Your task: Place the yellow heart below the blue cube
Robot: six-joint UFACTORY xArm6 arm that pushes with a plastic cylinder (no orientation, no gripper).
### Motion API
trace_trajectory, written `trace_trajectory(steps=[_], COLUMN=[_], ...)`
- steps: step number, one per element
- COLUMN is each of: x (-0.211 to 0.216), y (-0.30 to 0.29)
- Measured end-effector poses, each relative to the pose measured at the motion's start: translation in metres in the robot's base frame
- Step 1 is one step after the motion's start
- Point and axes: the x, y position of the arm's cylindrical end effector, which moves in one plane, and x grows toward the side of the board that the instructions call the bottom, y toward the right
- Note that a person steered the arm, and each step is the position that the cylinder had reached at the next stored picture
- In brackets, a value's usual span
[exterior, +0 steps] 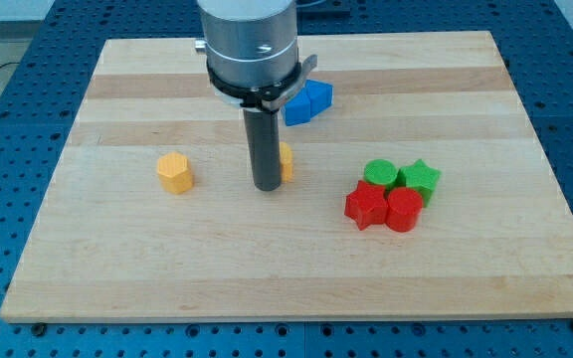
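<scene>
wooden board on a blue perforated table. no jaws here, only a dark rod hanging from a grey cylinder at the view's top centre; my tip down on the board near its middle. yellow heart mostly hidden behind the rod, only a sliver showing at the rod's right edge, touching or just beside it, cannot tell which; shape not readable from that sliver. blue cube toward the view's top from the heart, slightly right, partly covered by the cylinder's rim, near but apart from the heart. second yellow block, hexagonal by the look of it, well apart on the view's left of my tip, alone. cluster of four at the view's right, packed together and touching: green cylinder and green star at the back, red star and red cylinder in front. cluster well apart from my tip and from the heart.
</scene>
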Motion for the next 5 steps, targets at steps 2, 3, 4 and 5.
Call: trace_trajectory(steps=[2,3,4,5], x=[-0.040,-0.044,-0.027,-0.019], y=[0.045,0.047,0.047,0.023])
